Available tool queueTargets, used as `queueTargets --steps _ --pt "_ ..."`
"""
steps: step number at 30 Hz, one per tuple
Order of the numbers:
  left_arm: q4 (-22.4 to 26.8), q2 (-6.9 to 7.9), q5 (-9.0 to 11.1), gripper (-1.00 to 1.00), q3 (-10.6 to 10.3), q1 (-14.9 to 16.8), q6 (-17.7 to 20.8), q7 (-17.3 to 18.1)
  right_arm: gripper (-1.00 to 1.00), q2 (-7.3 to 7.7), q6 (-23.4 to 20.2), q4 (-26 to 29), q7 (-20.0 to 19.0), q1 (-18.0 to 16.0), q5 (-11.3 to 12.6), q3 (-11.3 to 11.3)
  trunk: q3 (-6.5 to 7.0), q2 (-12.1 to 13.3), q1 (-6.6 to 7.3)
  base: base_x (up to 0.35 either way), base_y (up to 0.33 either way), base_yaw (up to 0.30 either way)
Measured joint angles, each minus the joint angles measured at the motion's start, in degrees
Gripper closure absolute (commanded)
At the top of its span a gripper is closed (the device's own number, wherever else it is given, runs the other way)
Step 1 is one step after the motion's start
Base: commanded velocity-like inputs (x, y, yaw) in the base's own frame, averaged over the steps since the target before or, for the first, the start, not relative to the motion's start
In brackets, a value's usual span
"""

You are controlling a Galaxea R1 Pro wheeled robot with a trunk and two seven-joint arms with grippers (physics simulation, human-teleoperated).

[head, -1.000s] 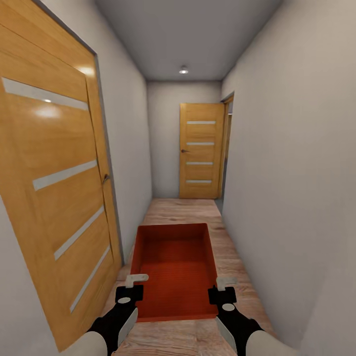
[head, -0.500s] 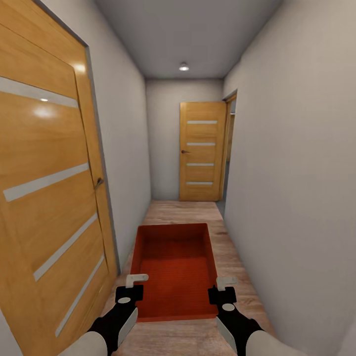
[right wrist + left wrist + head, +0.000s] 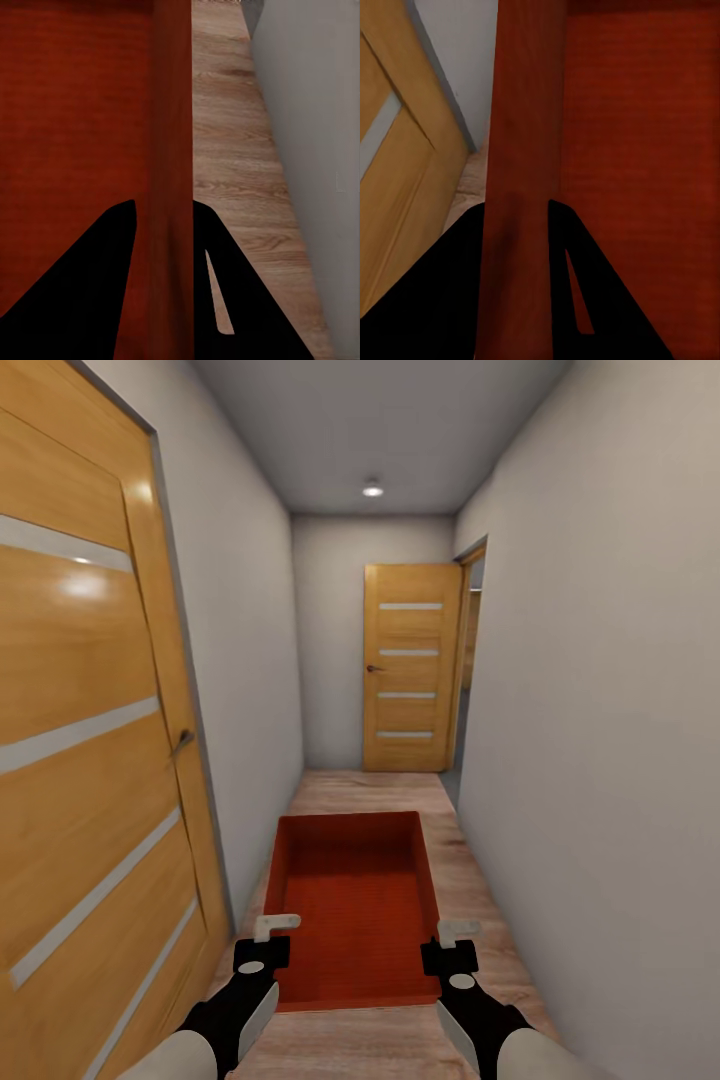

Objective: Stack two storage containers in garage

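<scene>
One orange-red storage container carried level above wood-plank hallway floor. Two pincers: left pincer pinching its left wall, right pincer pinching its right wall. Two wooden doors: near door at left, far door ahead.

We see a light wood-plank floor running down a narrow corridor between plain grey walls, up to an open wooden door at the far end. We cannot tell that anything lies directly on the planks. The orange-red container hangs above them, carried by its side walls between the left claw and the right claw, each clamped over one wall.
</scene>
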State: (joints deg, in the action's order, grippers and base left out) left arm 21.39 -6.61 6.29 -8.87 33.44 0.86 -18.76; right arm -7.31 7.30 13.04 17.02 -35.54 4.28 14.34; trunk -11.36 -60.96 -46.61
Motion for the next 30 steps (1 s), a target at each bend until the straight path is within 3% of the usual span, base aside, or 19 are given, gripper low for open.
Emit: queueTargets --steps 30 --pt "0.0 0.0 0.0 1.0 0.01 0.0 0.07 0.0 1.0 0.0 -0.07 0.0 -0.03 0.0 -0.01 -0.03 0.0 0.0 0.0 0.323 0.0 0.0"
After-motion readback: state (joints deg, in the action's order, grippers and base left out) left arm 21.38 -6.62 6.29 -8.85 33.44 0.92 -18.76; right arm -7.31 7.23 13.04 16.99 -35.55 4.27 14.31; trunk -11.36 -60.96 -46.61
